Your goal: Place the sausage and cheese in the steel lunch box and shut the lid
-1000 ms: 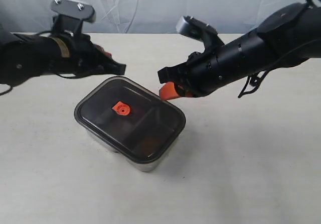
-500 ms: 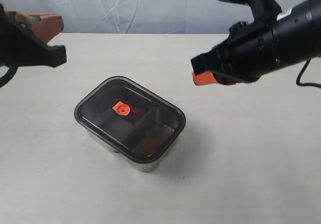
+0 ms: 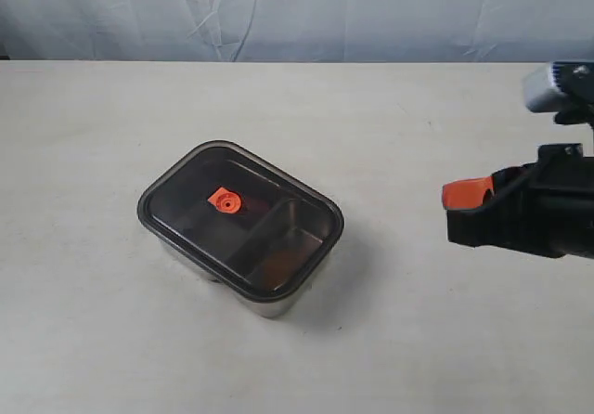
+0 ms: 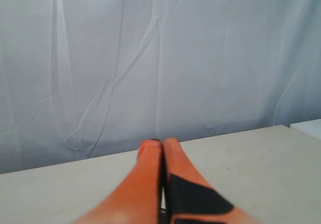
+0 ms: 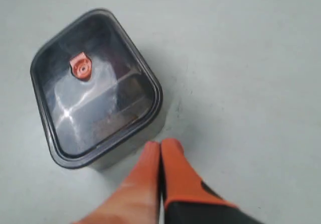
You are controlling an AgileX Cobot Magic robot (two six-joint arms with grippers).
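The steel lunch box [image 3: 271, 301] stands on the table with the dark translucent lid [image 3: 186, 196] seated flat on it, orange valve [image 3: 223, 200] up. Through the lid a brownish-orange shape shows in the smaller compartment; sausage and cheese cannot be told apart. In the right wrist view the lid [image 5: 60, 68] and box wall [image 5: 125, 151] lie just beyond my right gripper [image 5: 161, 144], which is shut and empty. In the exterior view that gripper [image 3: 467, 193] is at the right edge, well clear of the box. My left gripper [image 4: 161, 142] is shut, empty, facing the backdrop, absent from the exterior view.
A pale table [image 3: 418, 340] carries the box. A wrinkled grey-blue backdrop [image 3: 297, 10] closes the far side, also filling the left wrist view as the backdrop [image 4: 150, 58]. A white object's corner [image 4: 311, 128] shows at the table's edge.
Both arms have drawn back from the box: the left arm has left the exterior view, the right has pulled away to the right edge. The lidded box has not moved.
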